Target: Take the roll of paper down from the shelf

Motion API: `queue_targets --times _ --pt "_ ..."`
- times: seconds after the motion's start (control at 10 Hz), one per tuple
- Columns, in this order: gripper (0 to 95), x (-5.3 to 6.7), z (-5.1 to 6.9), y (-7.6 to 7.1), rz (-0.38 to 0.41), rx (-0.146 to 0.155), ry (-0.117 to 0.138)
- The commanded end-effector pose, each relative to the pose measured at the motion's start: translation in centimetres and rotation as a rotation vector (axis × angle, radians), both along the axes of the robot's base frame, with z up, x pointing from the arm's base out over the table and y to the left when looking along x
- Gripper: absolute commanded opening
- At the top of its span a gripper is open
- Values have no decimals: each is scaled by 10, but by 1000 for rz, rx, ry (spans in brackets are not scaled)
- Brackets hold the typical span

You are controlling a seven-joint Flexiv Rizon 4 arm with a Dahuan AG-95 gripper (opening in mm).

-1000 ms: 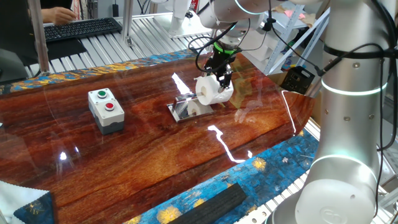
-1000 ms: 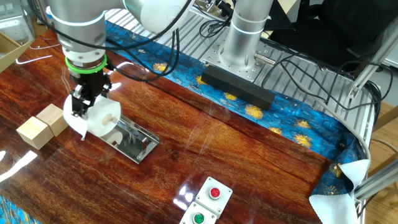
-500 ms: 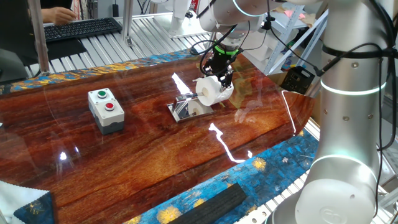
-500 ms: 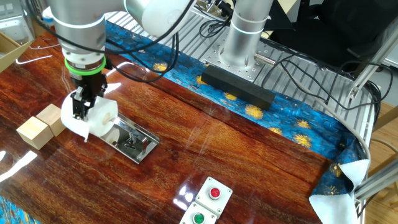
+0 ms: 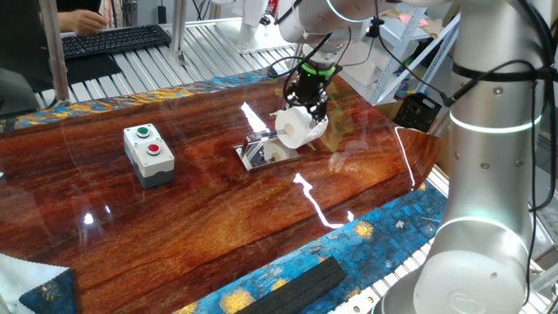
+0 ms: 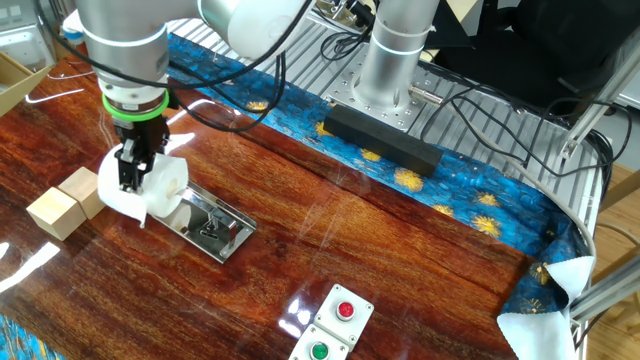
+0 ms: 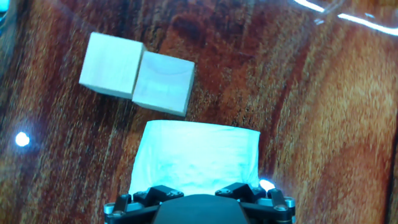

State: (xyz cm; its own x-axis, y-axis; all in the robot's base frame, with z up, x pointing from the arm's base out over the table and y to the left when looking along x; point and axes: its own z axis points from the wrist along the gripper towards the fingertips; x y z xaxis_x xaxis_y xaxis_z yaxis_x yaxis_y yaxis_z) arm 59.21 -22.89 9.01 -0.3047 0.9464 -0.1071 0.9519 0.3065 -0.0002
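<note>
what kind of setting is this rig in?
Likely a robotics lab bench. A glossy wooden table sits on aluminium framing, a grey button box stands on it, and someone types at a keyboard behind. The gripper holds the roll of paper.

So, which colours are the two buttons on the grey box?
Green and red, clearest in the one fixed view on the button box.

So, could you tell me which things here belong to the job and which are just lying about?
Part of the job:
- roll of paper, held in the gripper
- chrome shelf

Just lying about:
- two wooden blocks
- grey button box
- black bar
</note>
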Motion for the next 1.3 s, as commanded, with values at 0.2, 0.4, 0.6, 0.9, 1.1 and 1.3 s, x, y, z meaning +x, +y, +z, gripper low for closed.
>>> queue_targets --times 0.2,0.4,0.6,0.9,1.1,1.3 --pt "0 0 0 0 -31 16 -6" --pt "0 0 0 0 -96 60 -7" --pt "0 0 0 0 -153 69 -1" --pt "0 0 0 0 -218 80 2" --pt "0 0 0 0 -245 58 6" --pt "0 0 0 0 -230 55 21"
